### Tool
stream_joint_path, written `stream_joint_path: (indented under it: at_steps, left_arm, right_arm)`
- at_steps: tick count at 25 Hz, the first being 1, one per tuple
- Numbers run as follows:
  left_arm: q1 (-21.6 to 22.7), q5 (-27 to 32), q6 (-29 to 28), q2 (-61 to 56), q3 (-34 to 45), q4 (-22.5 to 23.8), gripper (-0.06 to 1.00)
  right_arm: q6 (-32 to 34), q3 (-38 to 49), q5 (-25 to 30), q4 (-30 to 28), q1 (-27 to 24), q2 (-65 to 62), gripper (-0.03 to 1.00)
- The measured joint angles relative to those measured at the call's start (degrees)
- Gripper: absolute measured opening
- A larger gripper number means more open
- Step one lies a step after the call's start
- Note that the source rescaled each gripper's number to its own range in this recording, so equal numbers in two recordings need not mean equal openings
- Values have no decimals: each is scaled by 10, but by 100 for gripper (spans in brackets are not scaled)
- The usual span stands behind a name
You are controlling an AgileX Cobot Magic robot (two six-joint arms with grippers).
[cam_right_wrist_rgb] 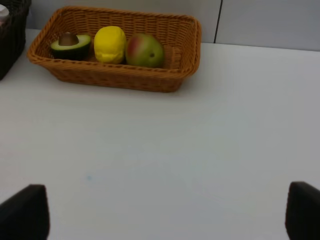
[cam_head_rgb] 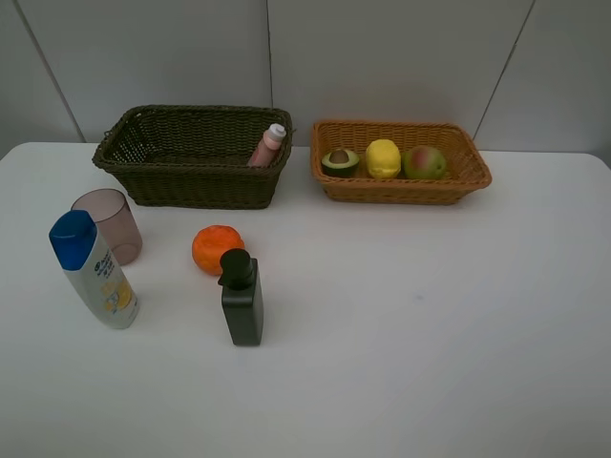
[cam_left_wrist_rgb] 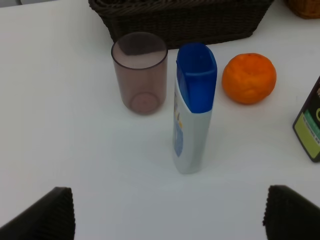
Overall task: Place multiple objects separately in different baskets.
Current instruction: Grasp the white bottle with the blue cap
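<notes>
Landmark: a deep, rectangular, dark brown-green wicker basket (cam_head_rgb: 196,186) at the back of the white table (cam_head_rgb: 430,315).
Pink bottle (cam_head_rgb: 268,146): inside the dark basket, leaning against its right end wall with the pale cap above the rim.
Light orange-tan wicker basket (cam_head_rgb: 401,189): shallow and rectangular, just beside the dark basket on its right, a narrow gap between them.
Fruit in the tan basket: a halved avocado (cam_head_rgb: 339,161) nearest the dark basket, then a yellow lemon (cam_head_rgb: 383,158), then a green-red fruit (cam_head_rgb: 424,162) farthest from it.
Orange (cam_head_rgb: 216,249): round, on the table near the dark basket's front wall, not in either basket.
Black pump bottle (cam_head_rgb: 242,298): upright, farther from the dark basket than the orange and just beside that fruit.
Translucent mauve cup (cam_head_rgb: 108,225): upright, mouth up, near the dark basket's front left corner.
White blue-capped bottle (cam_head_rgb: 94,270): upright, just beside the cup on the side away from the dark basket.
Left fingers (cam_left_wrist_rgb: 47,217): spread wide, nothing between them, over the table with the white bottle and cup between them and the dark basket.
Right fingers (cam_right_wrist_rgb: 25,212): spread wide and empty, over bare table, well apart from the dark basket.
</notes>
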Motion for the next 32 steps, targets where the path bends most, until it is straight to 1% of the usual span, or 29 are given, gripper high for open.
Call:
stream_joint_path:
  at_steps: [32]
  left_arm:
    - [0,0,0,0,0,0,100]
  right_arm:
    - [0,0,0,0,0,0,100]
